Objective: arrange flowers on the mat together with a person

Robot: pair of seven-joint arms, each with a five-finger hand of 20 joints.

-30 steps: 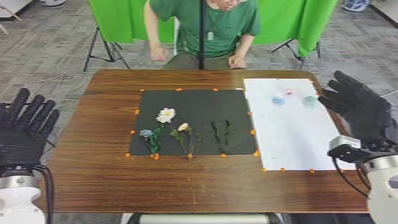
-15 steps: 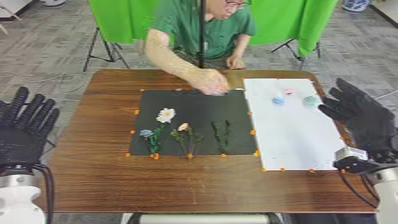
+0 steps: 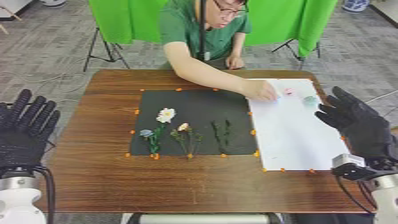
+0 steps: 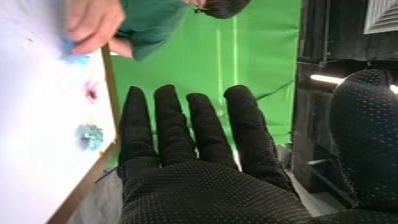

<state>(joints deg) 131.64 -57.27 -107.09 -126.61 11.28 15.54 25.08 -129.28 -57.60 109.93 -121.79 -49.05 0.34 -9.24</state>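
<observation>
From my remote station, I hold both hands open at opposite sides of a wooden table point(image 3: 191, 187) as a person's hand point(image 3: 259, 90) works across from me. My left hand point(image 3: 25, 131) rests beyond the table's left side, its straight fingers fanned apart and pointing toward the far side of the room. My right hand point(image 3: 360, 122) is at the table's right side, fingers extended and slightly spread, with the thumb standing well away from them and nothing gripped.

Ahead of my right fingers, over the white mat point(image 3: 298, 137), the person's fingers reach down to a blue flower point(image 4: 78, 58); they appear to pinch it, though the fingers partly cover the bloom. A pink flower point(image 3: 288, 91) lies between the person's fingers and mine, while a pale green flower point(image 3: 310, 101) lies nearest my right fingertips.

Well apart from the fingers of both my hands, the black mat point(image 3: 191, 100) lies between them. On it, a white flower point(image 3: 166, 115) lies farther from me than a dusty blue flower point(image 3: 147, 133), which is the bloom nearer my left fingers. A cream flower point(image 3: 183, 127) is to their right, and green stems point(image 3: 221, 136) lie farther over, on the side of my right fingers.
</observation>
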